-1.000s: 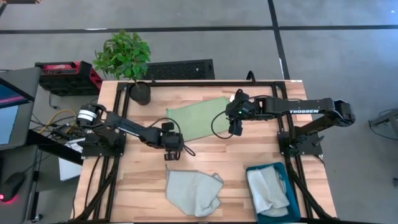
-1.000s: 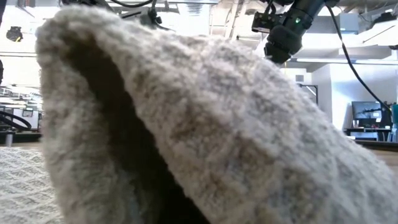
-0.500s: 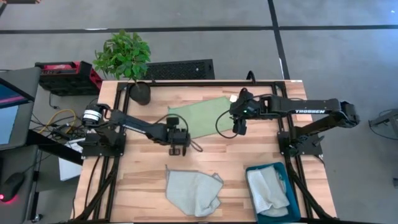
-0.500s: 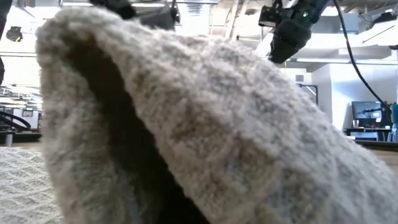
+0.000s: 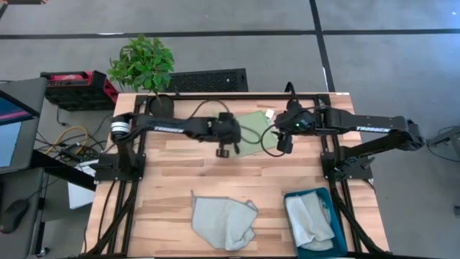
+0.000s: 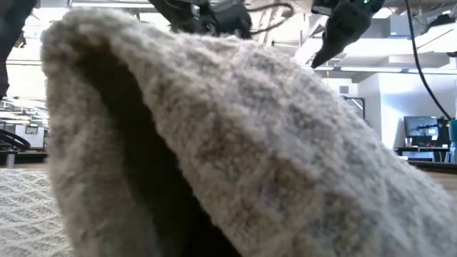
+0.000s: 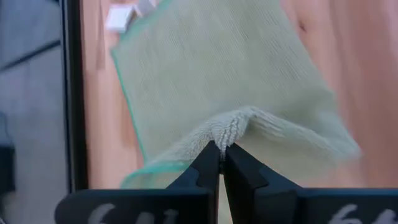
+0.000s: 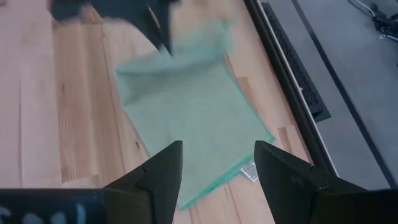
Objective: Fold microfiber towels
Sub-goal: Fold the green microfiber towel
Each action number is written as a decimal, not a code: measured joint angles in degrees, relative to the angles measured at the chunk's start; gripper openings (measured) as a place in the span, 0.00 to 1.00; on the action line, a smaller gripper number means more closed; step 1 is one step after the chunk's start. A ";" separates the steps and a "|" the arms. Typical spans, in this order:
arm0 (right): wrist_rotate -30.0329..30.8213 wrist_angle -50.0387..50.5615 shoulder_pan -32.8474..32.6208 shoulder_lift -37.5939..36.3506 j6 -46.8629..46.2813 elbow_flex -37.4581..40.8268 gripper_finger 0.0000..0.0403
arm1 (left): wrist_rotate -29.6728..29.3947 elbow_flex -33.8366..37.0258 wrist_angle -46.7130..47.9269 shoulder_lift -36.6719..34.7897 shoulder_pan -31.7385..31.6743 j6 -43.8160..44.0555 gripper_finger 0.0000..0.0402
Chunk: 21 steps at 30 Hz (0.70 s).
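A light green microfiber towel (image 5: 253, 131) lies at the far middle of the table, its left part raised and carried over the rest. My left gripper (image 5: 223, 149) is above that raised part, shut on it (image 7: 222, 149). My right gripper (image 5: 283, 147) hovers open over the towel's right end (image 8: 217, 171) and touches nothing. A pale grey towel (image 5: 224, 221) lies crumpled by the near edge and fills the low view (image 6: 228, 157). More pale towels lie in the teal bin (image 5: 341, 216). My left gripper pinches a bunched bit of the green towel's edge (image 7: 231, 126) between its two fingertips. The fingers slant down from above, coming from the table's left. The held part is lifted and arches in a slack fold, while the towel's far right part (image 7: 205, 56) stays flat on the table.
A potted plant (image 5: 146, 68) stands at the far left corner. A black frame rail (image 5: 237, 96) runs along the far edge. Bare wood (image 5: 165, 180) lies between the green towel and the grey one.
My left gripper has shut on the green towel's near left part, then risen and swung toward the table's right and far side. It has drawn that end up and over the rest, which has stayed in place. My right gripper has drawn back slightly to the right, still open.
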<state>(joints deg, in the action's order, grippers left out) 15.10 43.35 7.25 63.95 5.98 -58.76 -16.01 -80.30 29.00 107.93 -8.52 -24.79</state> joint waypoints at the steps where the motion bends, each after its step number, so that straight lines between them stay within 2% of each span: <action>1: -0.01 0.08 0.00 -0.37 0.02 0.00 0.55 | 0.40 -2.10 -0.37 1.73 -0.48 -1.60 0.00; 13: -0.03 2.13 0.00 -3.91 0.02 0.00 0.55 | 0.71 -31.22 0.92 22.55 -2.05 -13.01 0.00; 17: -0.03 2.34 0.00 -4.12 0.02 0.00 0.55 | 0.60 -37.60 5.14 26.97 -1.94 -13.37 0.00; 21: 0.01 3.24 0.02 -4.12 0.00 0.00 0.55 | 0.11 -40.30 8.46 28.44 -1.69 -13.15 0.01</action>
<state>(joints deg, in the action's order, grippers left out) 15.11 46.58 7.27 59.83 5.98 -58.76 -15.89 -120.60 37.46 136.38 -10.21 -37.94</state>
